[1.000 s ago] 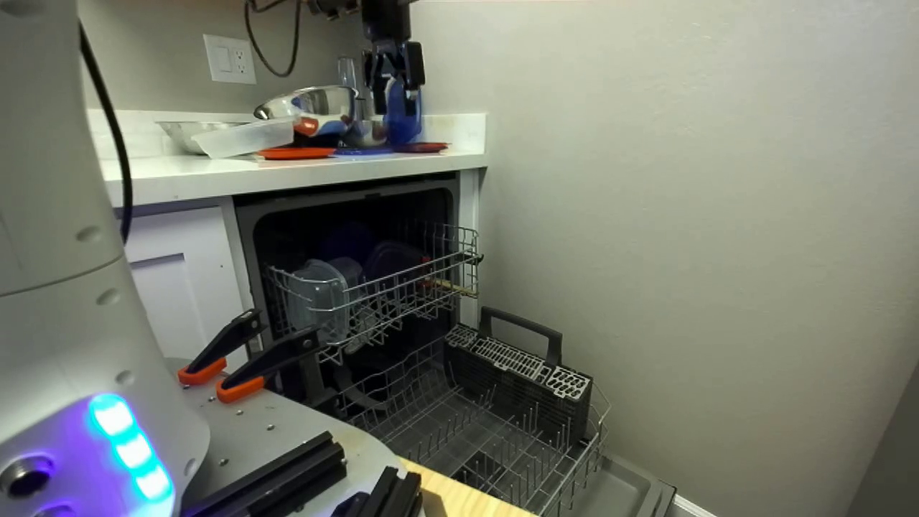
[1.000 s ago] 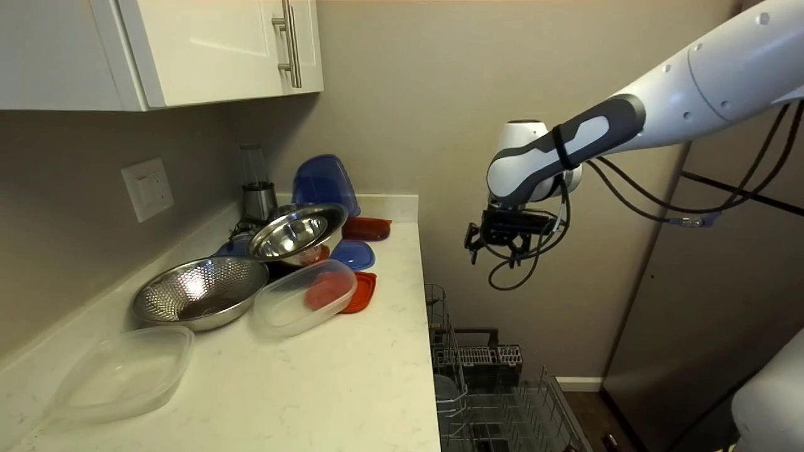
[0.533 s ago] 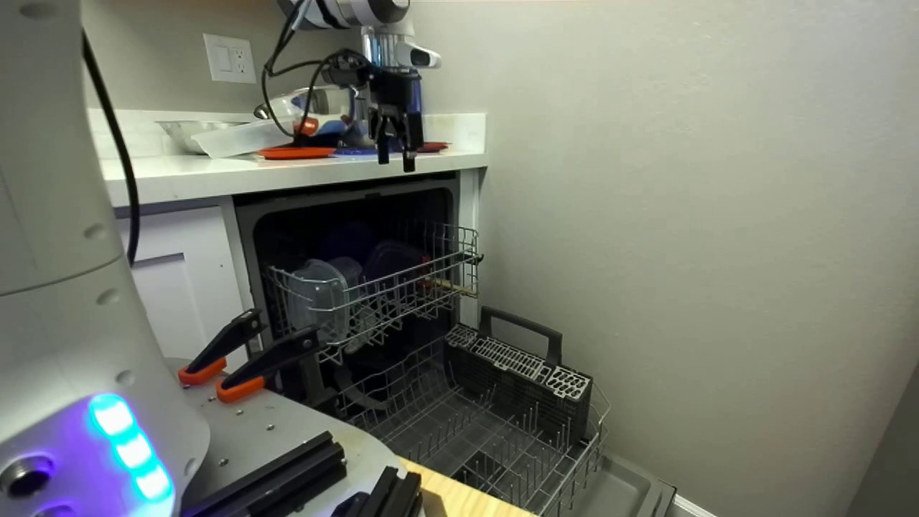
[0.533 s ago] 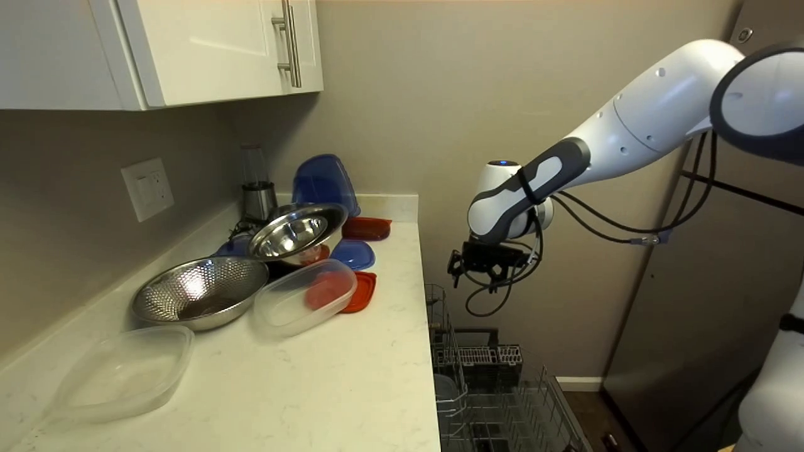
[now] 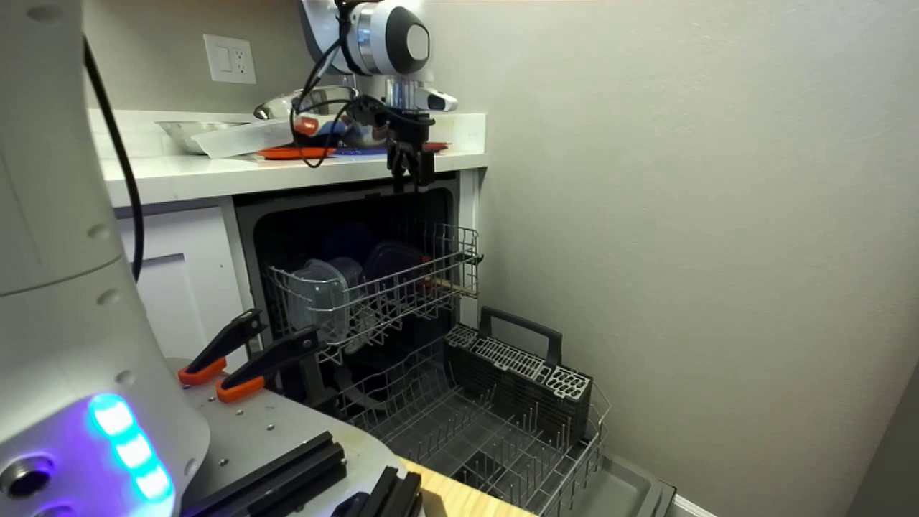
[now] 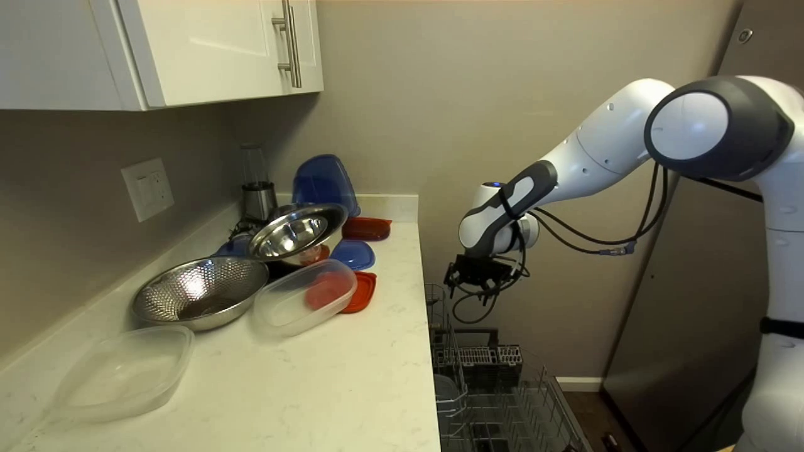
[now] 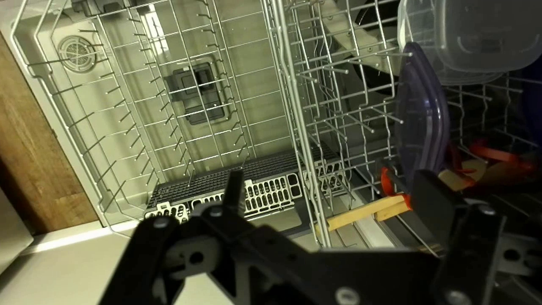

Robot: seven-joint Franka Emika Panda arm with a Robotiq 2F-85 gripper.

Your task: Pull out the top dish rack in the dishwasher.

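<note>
The top dish rack [image 5: 400, 276] is a grey wire rack, partly out of the dishwasher [image 5: 323, 202]. It holds clear tubs [image 5: 316, 294], a dark blue lid [image 7: 419, 114] and wooden-handled utensils [image 7: 364, 212]. My gripper [image 5: 412, 185] points down above the rack's front, apart from it, at about the counter edge's height. In the wrist view my gripper [image 7: 330, 180] is open and empty, its fingers wide apart. The rack's front rail [image 7: 300, 123] shows below, running into the gap between them. In an exterior view the counter hides part of the rack [image 6: 463, 376].
The lower rack [image 5: 459, 424] is pulled out over the open door, with a black cutlery basket [image 5: 520, 384] in it. The counter [image 6: 352, 376] above bears bowls, a colander [image 6: 201, 292], tubs and lids. A wall [image 5: 646, 215] stands close beside the dishwasher.
My gripper has come down from above counter level to just over the top rack's front, shifting toward the dishwasher side. It stays open. The racks have not moved.
</note>
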